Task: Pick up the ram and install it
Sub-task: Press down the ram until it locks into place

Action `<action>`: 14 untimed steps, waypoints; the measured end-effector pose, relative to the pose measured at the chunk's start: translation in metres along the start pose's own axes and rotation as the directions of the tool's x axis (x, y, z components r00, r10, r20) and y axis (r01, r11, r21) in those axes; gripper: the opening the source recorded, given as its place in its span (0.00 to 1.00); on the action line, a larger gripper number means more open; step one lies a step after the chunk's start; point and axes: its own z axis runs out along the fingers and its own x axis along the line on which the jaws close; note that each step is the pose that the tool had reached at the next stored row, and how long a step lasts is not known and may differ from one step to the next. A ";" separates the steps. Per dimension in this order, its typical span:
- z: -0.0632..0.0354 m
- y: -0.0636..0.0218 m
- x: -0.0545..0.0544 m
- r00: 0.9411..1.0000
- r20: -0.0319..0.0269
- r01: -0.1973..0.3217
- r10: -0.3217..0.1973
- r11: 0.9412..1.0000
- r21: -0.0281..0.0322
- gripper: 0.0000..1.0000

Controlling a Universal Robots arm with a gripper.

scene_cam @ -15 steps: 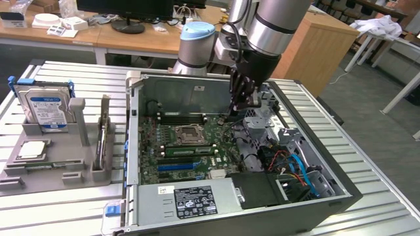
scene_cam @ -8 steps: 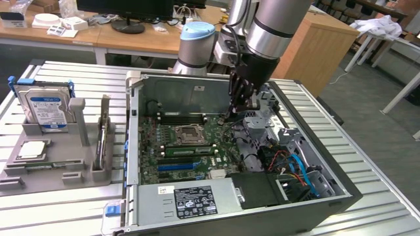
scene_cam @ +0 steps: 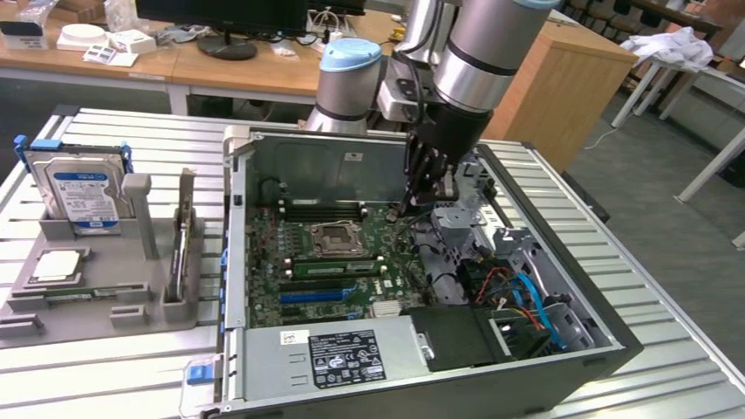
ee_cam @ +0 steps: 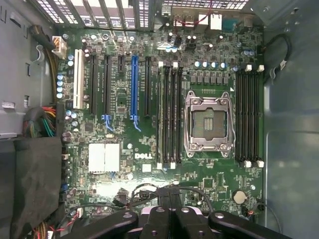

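On ribbed metal worktop (scene_cam: 105, 375): open computer case (scene_cam: 314, 161) beneath end effector (scene_cam: 404, 208); grey holder tray (scene_cam: 82, 319) well aside of it, toward the exterior view's left.

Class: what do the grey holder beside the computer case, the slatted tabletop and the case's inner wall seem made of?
Grey holder: probably plastic, matte; uniform dull grey, blocky shapes, no glint.
Slatted tabletop: likely aluminium; silvery ribbed profiles with soft sheen.
Case's inner wall: apparently bare sheet metal; flat pale grey, folded edges.
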 end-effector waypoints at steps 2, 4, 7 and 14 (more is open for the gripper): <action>0.0017 -0.0001 0.000 1.000 0.000 0.000 0.000 1.000 0.000 0.11; 0.0034 -0.0001 0.000 1.000 0.000 0.000 0.000 1.000 0.000 0.11; 0.0056 -0.0002 0.000 1.000 0.000 0.000 0.000 1.000 0.000 0.11; 0.0061 0.0001 0.000 1.000 0.000 0.000 0.000 1.000 0.000 0.11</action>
